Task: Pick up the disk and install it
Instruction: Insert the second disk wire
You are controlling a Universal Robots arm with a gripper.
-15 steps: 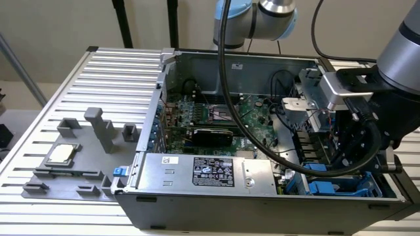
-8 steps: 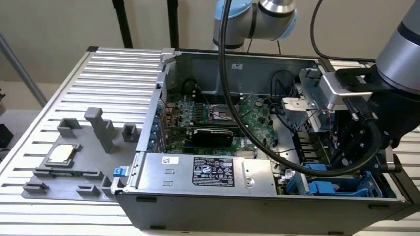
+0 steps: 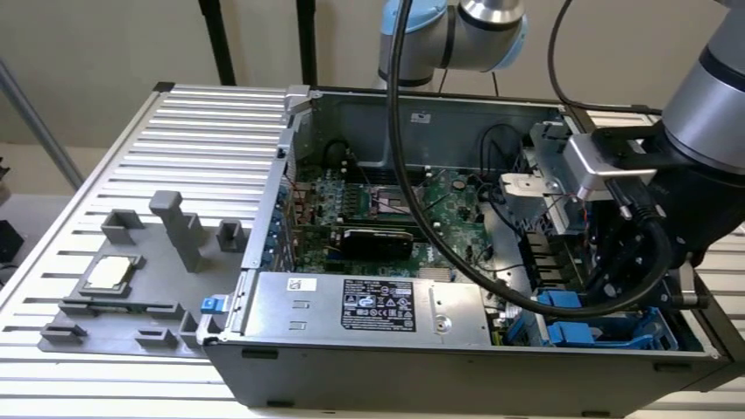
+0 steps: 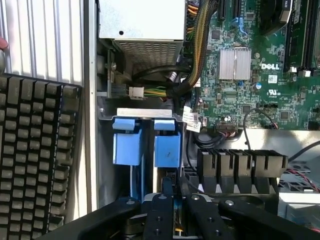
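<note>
The disk [image 4: 167, 149] stands on edge in its blue plastic carrier, in the drive bay at the front corner of the open computer case [image 3: 466, 367]. A second blue carrier [image 4: 127, 145] sits in the slot beside it. My gripper [image 4: 175, 206] reaches down into that corner, its black fingers [image 4: 159, 215] drawn close on the thin edge of the disk's carrier. In the exterior view the gripper [image 3: 617, 292] hangs at the case's right side, just above the blue carriers [image 3: 577, 332].
A silver power supply [image 3: 372, 304] with a black label lies along the case front. The green motherboard [image 3: 402, 205] fills the middle, crossed by black cables [image 3: 407, 175]. A keyboard [image 4: 35, 160] lies outside the case wall. A grey fixture [image 3: 128, 297] holding a small chip sits on the slatted table.
</note>
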